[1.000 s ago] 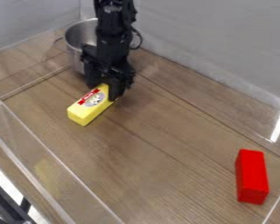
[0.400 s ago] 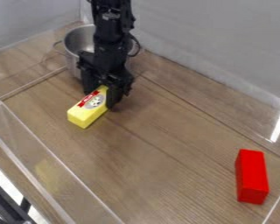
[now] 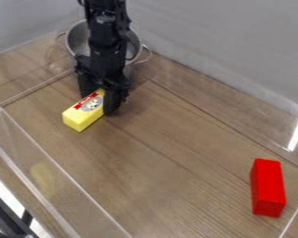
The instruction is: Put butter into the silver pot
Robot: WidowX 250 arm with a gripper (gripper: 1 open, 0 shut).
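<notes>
Gripping, my claw [image 3: 100, 96] had its dark fingers [image 3: 116, 98] set narrowly, one on each side of the far end of the butter [image 3: 85, 110], and from the single view they looked pressed against the block's sides. Whether that end was lifted or resting flat, I could not tell; the near end of the yellow block lay on the wooden table [image 3: 177, 158], with its white and red label facing up. My arm rose straight above the claw, black and jointed, and hid part of what stood behind it.

Just behind the claw, toward the back left corner, sat the silver pot [image 3: 79, 39], its shiny rim showing on both sides of my arm and one small handle sticking out to the right. The butter lay outside it, close to its front wall but not touching it.

Well apart from all this, near the right front edge of the table, a plain red block [image 3: 267, 186] lay on its own.
</notes>
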